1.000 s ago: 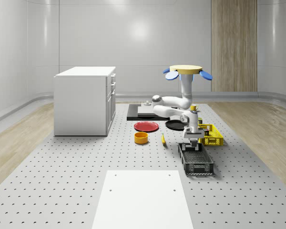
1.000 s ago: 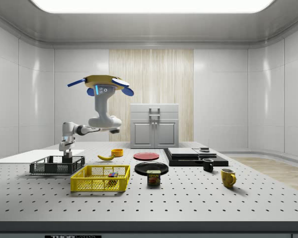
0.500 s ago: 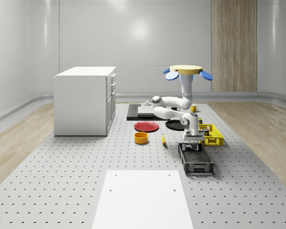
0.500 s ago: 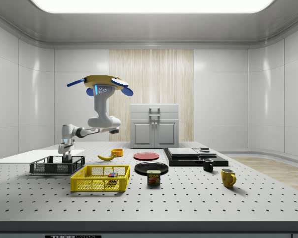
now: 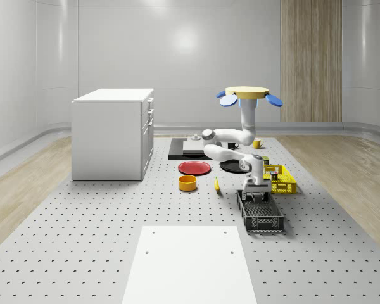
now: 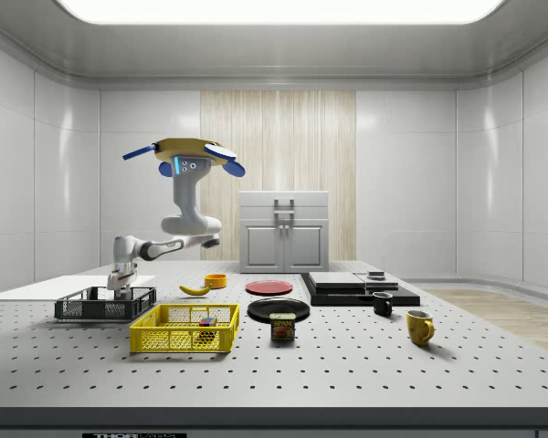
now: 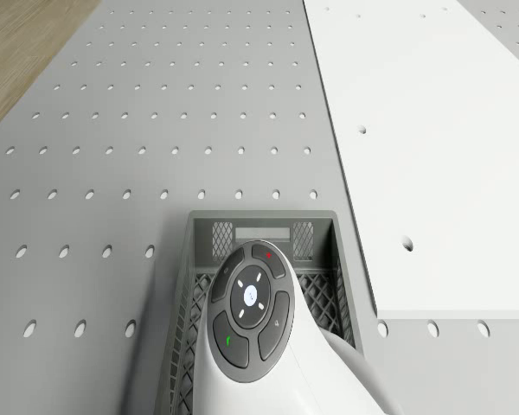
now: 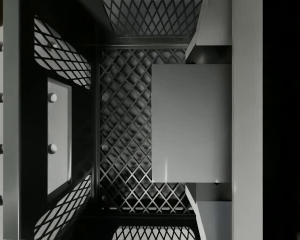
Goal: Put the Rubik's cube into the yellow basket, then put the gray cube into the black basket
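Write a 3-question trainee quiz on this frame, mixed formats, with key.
1. True or false: the Rubik's cube lies in the yellow basket.
2. The drone hovers above the table. Its gripper is: A) over the red plate; B) down in the black basket; C) above the cabinet.
3. Fill in: in the wrist view, the gray cube sits between the gripper's two ____.
Key: 1 true; 2 B; 3 fingers.
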You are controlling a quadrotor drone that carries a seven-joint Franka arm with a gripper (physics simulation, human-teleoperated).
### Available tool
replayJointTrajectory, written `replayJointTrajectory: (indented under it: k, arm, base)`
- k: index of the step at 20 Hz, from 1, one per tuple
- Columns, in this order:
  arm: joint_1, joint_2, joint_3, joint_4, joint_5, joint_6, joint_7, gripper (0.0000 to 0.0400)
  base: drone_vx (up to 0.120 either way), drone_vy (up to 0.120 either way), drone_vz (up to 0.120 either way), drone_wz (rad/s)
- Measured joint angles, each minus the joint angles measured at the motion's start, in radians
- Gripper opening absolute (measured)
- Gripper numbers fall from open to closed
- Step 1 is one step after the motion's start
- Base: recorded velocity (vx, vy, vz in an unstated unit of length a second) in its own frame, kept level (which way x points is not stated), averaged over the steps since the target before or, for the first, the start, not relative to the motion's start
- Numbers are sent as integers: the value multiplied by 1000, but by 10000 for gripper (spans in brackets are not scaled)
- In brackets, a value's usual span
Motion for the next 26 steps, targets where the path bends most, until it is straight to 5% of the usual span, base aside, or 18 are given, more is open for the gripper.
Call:
replayJointTrajectory:
  k: [6,9,14,26]
  arm:
    - [-3,11,-28,13,-29,4,-3,250]
    - [-1,16,-33,14,-35,1,-5,329]
    - [13,20,2,-4,-5,-22,-8,380]
    - [35,26,84,-40,70,-66,-10,399]
  base:
    - [0,0,0,0]
    - [0,0,0,0]
    - [0,0,0,0]
    - [0,0,0,0]
